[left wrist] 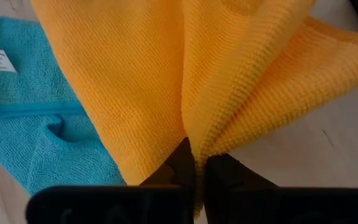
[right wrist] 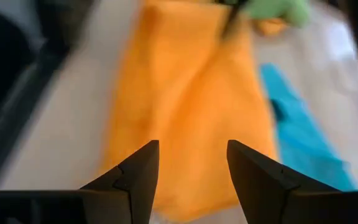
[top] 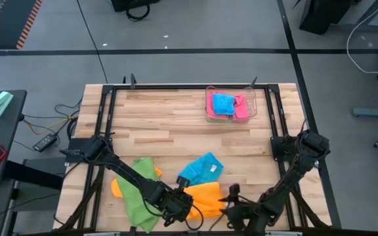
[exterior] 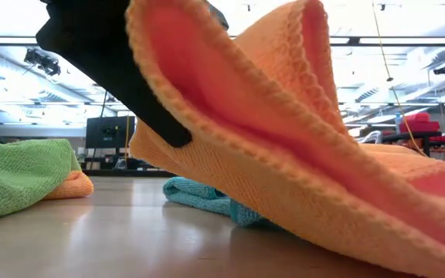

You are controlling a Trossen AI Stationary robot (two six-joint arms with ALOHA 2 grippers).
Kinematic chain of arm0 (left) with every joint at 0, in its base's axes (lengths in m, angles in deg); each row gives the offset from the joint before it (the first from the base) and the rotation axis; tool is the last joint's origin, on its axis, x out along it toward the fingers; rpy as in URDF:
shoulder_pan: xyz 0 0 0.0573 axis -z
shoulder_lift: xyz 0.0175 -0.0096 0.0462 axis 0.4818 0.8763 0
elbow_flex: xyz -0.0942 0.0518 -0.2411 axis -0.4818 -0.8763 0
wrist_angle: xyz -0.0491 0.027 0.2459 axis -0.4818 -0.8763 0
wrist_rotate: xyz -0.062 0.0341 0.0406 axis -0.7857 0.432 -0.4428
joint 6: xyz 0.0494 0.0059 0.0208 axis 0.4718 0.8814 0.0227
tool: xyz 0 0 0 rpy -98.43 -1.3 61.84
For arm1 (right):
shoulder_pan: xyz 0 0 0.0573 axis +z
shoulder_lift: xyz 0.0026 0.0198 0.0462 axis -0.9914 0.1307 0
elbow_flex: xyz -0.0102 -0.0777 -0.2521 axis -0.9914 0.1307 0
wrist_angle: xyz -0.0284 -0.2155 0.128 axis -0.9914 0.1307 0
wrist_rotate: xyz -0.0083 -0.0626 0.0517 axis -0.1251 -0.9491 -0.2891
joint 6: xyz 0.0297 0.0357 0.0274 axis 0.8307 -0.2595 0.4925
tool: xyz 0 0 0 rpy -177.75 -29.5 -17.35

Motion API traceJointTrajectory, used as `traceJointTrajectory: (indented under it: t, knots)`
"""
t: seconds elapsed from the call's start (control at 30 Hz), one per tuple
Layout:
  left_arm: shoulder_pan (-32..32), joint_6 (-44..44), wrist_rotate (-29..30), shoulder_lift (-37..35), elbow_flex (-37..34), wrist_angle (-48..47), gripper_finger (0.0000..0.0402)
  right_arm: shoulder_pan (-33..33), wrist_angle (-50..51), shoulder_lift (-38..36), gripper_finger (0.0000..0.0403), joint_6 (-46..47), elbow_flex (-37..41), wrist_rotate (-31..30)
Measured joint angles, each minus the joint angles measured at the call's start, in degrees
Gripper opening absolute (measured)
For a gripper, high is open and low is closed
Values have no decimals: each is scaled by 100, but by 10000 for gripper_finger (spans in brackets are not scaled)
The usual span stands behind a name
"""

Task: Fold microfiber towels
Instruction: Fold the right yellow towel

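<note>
The orange towel (top: pixel 205 198) lies at the bench's (top: pixel 169 124) six o'clock edge, the left pincer (top: pixel 184 204) clamped on its nine o'clock hem, lifting it. The right pincer (top: pixel 231 208) stands apart, empty, at the cloth's three o'clock side. To fold well, I judge: carry the pinched hem low toward three o'clock, align the edges, and avoid snagging the blue towel (top: pixel 202 170) at twelve.
</note>
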Motion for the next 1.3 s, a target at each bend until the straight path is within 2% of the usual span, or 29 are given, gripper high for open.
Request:
traceJointTrajectory:
  t: [0.1,0.2,0.4,0.6,0.8,0.87,1.1,1.3]
  knots:
    - [0,23,-95,0,0,21,16,-113,76,13,198,259,110,-362]
    - [0,63,-245,0,0,52,25,-315,-272,13,198,264,277,-291]
    - [26,-39,-245,0,0,20,34,-665,-1599,207,198,60,732,952]
    - [-12,-191,-222,0,0,-26,17,-511,-1998,507,198,-71,656,1660]
    - [-46,-220,-205,0,-2,-35,31,-320,-2350,514,198,-448,511,2405]
    - [-44,-219,-203,0,-4,-32,34,-239,-2332,407,198,-635,475,2330]
    - [-37,-217,-203,0,-4,-64,20,59,-2004,326,198,-1582,457,1500]
    - [-48,-205,-205,0,-4,-28,28,9,-2002,368,178,-1860,457,1349]
